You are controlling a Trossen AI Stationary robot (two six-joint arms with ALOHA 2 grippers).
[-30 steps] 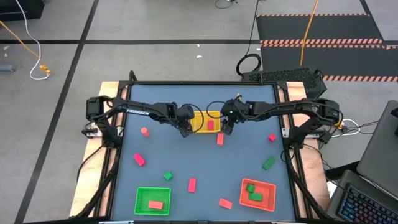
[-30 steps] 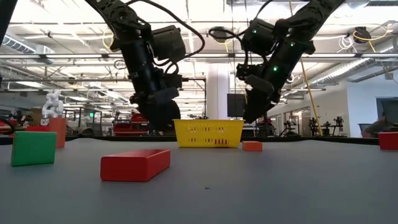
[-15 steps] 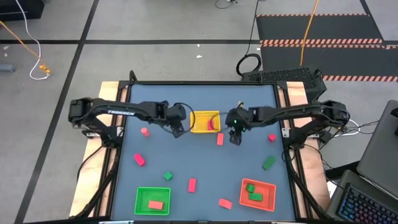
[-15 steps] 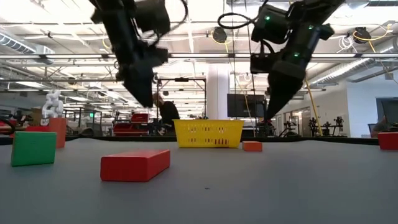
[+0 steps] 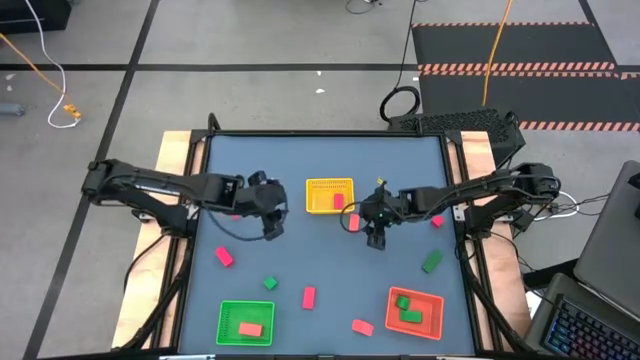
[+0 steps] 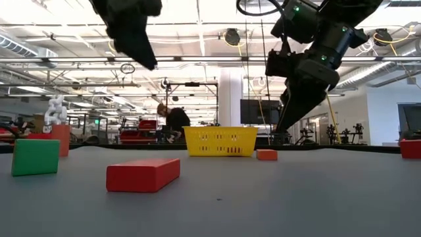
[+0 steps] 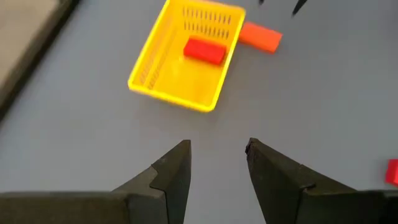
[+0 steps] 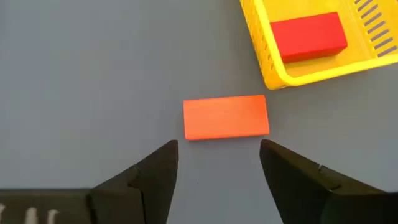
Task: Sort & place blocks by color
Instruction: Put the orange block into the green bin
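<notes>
Both your arms withdrew from the yellow basket (image 5: 329, 196); right gripper (image 8: 217, 163) hung open above the orange bar (image 8: 226, 117), left gripper (image 7: 217, 158) open, empty.

Bright even overhead light; soft shadows; low view backlit.

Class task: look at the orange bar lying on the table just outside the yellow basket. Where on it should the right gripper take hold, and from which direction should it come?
Probably from straight above, across the short width at mid-length of the orange bar. It lies flat with both long sides clear, while one end sits near the yellow basket. The right gripper hangs open just short of it.
</notes>
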